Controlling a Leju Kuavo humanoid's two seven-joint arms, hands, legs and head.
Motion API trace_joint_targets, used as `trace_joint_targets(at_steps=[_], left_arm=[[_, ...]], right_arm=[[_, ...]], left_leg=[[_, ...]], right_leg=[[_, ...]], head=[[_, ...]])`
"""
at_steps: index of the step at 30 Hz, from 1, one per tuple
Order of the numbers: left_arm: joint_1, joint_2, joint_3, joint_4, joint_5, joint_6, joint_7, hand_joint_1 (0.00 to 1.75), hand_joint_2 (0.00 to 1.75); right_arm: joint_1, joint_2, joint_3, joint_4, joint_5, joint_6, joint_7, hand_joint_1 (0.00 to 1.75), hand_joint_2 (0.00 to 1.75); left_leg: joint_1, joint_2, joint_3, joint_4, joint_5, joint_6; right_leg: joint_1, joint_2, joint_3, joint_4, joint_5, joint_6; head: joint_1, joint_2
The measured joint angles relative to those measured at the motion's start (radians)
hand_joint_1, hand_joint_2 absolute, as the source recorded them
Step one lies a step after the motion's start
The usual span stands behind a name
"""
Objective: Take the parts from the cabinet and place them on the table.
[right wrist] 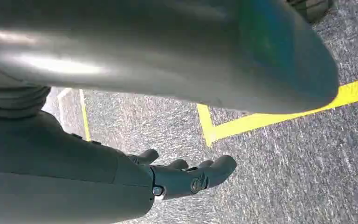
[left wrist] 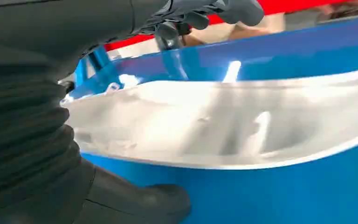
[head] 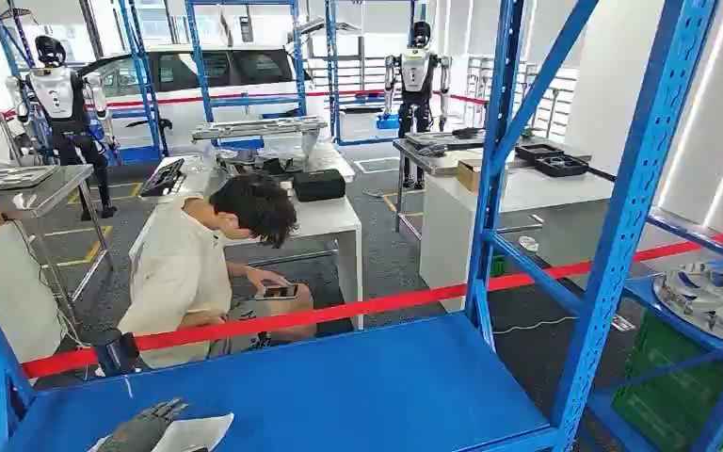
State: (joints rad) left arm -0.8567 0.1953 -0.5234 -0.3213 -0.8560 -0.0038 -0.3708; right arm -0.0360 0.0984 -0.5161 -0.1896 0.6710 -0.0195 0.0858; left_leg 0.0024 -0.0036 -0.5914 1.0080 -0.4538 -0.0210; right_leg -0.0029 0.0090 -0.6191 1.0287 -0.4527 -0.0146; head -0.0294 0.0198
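Note:
A silver metal part (head: pixel 198 434) lies on the blue shelf board (head: pixel 358 386) at its near left corner. My left hand (head: pixel 143 426) reaches over that part. In the left wrist view the part (left wrist: pixel 223 126) sits between my dark fingers (left wrist: pixel 205 11) and my thumb (left wrist: pixel 135 200), with blue shelf showing on both sides of it, so the hand spans the part without clearly touching it. Another round silver part (head: pixel 711 297) rests on the lower shelf at the right. My right hand (right wrist: pixel 186 177) hangs over the grey floor, its fingers loosely extended and holding nothing.
Blue rack uprights (head: pixel 621 226) stand at the right and a red tape (head: pixel 339 311) runs behind the shelf. A person (head: pixel 193 273) crouches beyond it, looking at a phone, beside a white table (head: pixel 334 218). Other robots and racks stand farther back.

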Motion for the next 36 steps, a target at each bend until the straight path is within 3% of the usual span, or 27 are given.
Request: trace_joint_targets(at_steps=[5,24,25,26,27,36], left_arm=[[0.003,0.014,0.015,0.017,-0.024,-0.007,0.030,0.00,1.75],[0.022,0.027,0.026,0.036,-0.058,-0.008,0.050,0.00,1.75],[0.023,0.028,0.028,0.036,-0.060,-0.008,0.050,0.42,1.75],[0.024,0.028,0.029,0.037,-0.063,-0.008,0.049,1.45,1.75],[0.028,0.029,0.029,0.037,-0.068,-0.008,0.048,1.73,1.75],[0.058,0.026,0.031,0.040,-0.095,0.003,0.047,1.75,1.75]], right_arm=[[0.000,0.000,-0.010,0.000,0.011,0.001,0.000,0.00,0.00],[0.000,0.000,-0.012,0.000,0.026,0.010,0.000,0.00,0.00],[0.000,0.000,-0.012,0.000,0.029,0.012,-0.001,0.00,0.00],[-0.001,0.000,-0.012,0.000,0.029,0.012,-0.002,0.00,0.00],[-0.001,0.000,-0.012,0.000,0.029,0.012,-0.002,0.00,0.00],[-0.001,0.000,-0.020,0.000,0.034,0.011,-0.001,0.00,0.00]], left_leg=[[0.000,0.000,0.000,0.000,0.000,0.000],[0.000,0.000,0.000,0.000,0.000,0.000],[0.000,0.000,0.000,0.000,0.000,0.000],[0.000,0.000,0.000,0.000,0.000,0.000],[0.000,0.000,0.000,0.000,0.000,0.000],[0.000,0.000,0.000,0.000,0.000,0.000]], right_leg=[[0.000,0.000,0.000,0.000,0.000,0.000],[0.000,-0.001,0.000,0.000,0.000,0.000],[0.000,-0.001,0.000,0.000,0.000,0.000],[0.000,-0.001,0.001,0.000,0.000,0.000],[0.000,-0.001,0.001,0.000,0.000,0.000],[0.000,-0.001,0.001,0.000,0.000,0.000]], head=[[0.000,0.000],[0.000,0.000],[0.000,0.000],[0.000,0.000],[0.000,0.000],[0.000,0.000]])
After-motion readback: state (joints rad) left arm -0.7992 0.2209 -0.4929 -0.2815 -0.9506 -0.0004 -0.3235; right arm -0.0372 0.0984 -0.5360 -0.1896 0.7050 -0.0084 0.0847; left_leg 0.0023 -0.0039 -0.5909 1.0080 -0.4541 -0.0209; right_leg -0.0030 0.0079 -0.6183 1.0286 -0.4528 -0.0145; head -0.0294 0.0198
